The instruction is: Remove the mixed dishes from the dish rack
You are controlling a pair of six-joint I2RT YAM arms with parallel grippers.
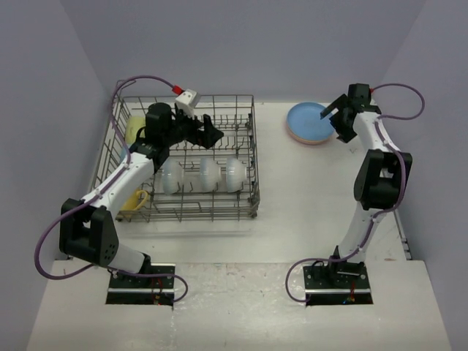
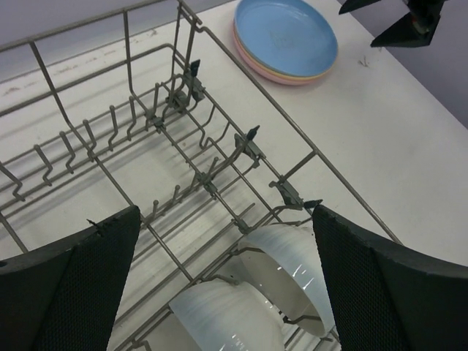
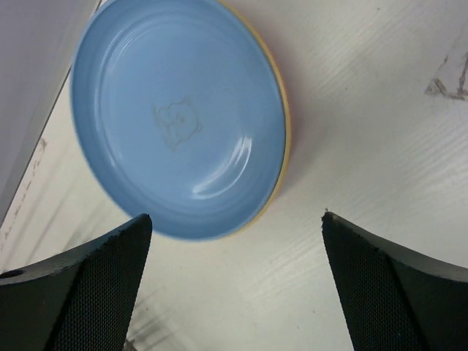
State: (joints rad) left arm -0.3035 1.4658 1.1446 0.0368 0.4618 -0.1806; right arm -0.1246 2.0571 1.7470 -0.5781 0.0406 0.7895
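White worktop (image 1: 307, 212) meets pale lilac walls. On its left side stands the grey wire dish rack (image 1: 255, 157). The left pincer (image 2: 224, 212) hangs over the rack with its fingers spread wide, holding nothing. Three white bowls (image 1: 208, 175) stand on edge in the rack, below its tips and a little nearer the arm bases. A yellow mug (image 1: 137, 201) sits in the rack's near left corner. At the far right, a blue plate (image 3: 175, 117) tops a stack of plates on the worktop. The right pincer (image 3: 235, 216) hovers there, spread and empty, with the plate just beyond its tips.
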